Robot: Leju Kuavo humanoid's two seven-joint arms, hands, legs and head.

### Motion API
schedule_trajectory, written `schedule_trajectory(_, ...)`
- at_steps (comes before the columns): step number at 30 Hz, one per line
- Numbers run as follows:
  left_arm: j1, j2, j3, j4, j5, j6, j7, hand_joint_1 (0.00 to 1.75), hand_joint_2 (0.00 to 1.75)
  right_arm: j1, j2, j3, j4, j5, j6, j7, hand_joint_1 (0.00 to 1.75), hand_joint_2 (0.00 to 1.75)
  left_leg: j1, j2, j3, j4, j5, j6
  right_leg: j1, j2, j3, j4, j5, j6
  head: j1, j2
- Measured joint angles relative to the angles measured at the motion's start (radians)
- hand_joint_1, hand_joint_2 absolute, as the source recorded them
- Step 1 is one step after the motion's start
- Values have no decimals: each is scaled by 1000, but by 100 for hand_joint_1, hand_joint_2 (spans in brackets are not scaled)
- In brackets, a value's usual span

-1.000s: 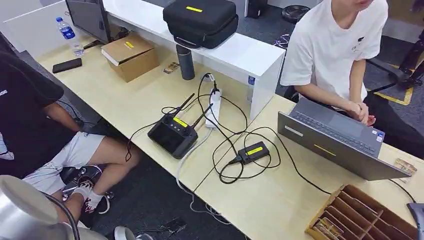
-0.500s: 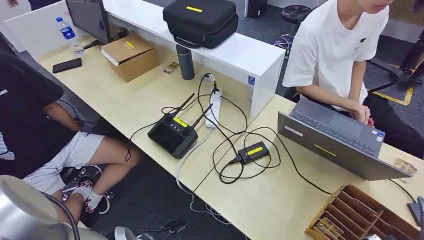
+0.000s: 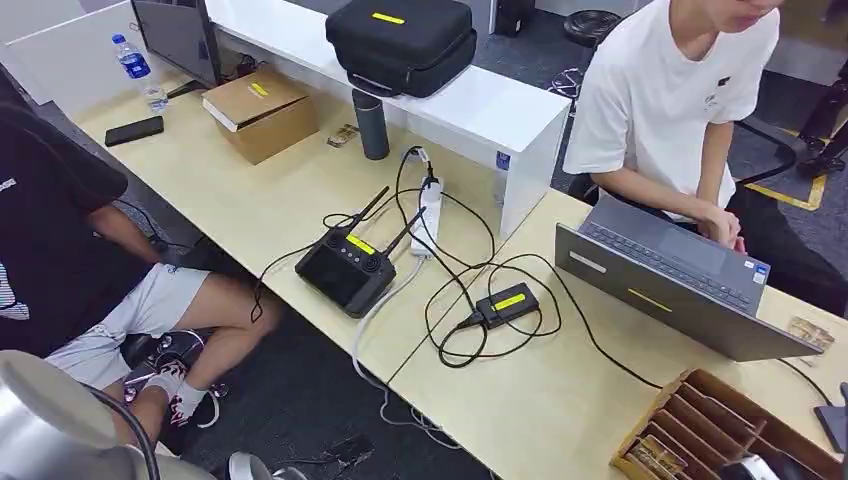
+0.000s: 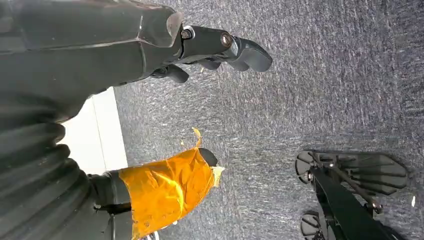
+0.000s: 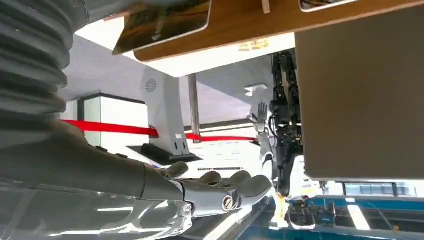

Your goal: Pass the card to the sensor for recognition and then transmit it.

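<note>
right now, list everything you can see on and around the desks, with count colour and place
water bottle: 1, clear, blue cap, far left
phone: 1, black, near bottle
cardboard box: 1, brown, far desk
carry case: 1, black, on white partition
flask: 1, dark grey, beside box
remote controller: 1, black, desk edge
power strip: 1, white, mid desk
power adapter: 1, black, yellow label, amid cables
laptop: 1, grey, right
card organiser: 1, brown, near right
people: 2, seated
left hand: empty, over floor
right hand: fingers extended, empty
</note>
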Motion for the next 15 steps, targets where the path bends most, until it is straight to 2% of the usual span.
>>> schedule_trajectory(15,0,0,0,0,2,0,0,0,175,0,-5,-6,39,-13,-24,2,0,175,0,0,1,0,0,0,0,0,0,0,0,0,0,0)
